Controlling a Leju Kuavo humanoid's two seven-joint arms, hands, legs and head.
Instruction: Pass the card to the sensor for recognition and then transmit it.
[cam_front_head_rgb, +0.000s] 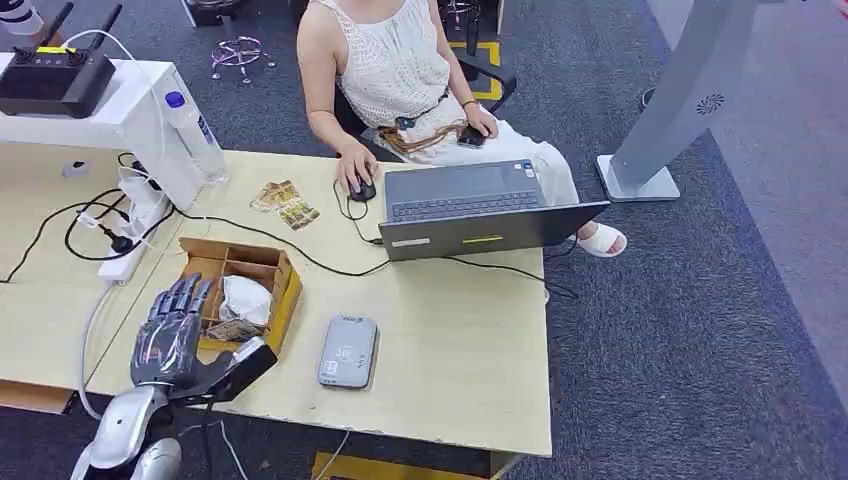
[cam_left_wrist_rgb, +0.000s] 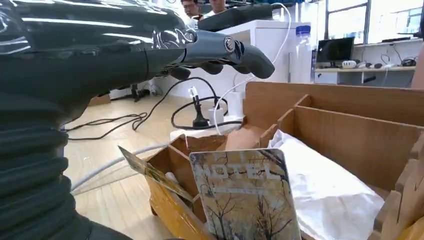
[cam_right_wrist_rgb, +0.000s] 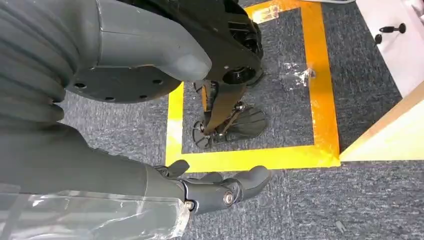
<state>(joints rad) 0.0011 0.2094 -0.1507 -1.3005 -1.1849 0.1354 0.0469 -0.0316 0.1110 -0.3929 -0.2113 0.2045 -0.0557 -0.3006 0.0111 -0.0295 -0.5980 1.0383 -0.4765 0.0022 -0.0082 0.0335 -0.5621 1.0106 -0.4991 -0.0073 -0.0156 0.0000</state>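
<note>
Left hand (cam_front_head_rgb: 178, 335) spread wide, empty, over wooden box (cam_front_head_rgb: 283, 278); card (cam_left_wrist_rgb: 247, 197) inside reads "HOTEL".

A light wooden table (cam_front_head_rgb: 450, 340) holds a laptop (cam_front_head_rgb: 470, 210), a grey card reader (cam_front_head_rgb: 348, 351) near it, and a wooden box (cam_front_head_rgb: 270, 275).

Left hand (cam_front_head_rgb: 178, 335): dark glossy segmented fingers under clear plastic film, thick grey thumb, silver forearm (cam_front_head_rgb: 125, 425) at 7 o'clock in head view. Wrist covers grey, ribbed. Right hand (cam_right_wrist_rgb: 220, 187): same dark fingers, round silver screws at the knuckles, film wrinkled over its back.
</note>
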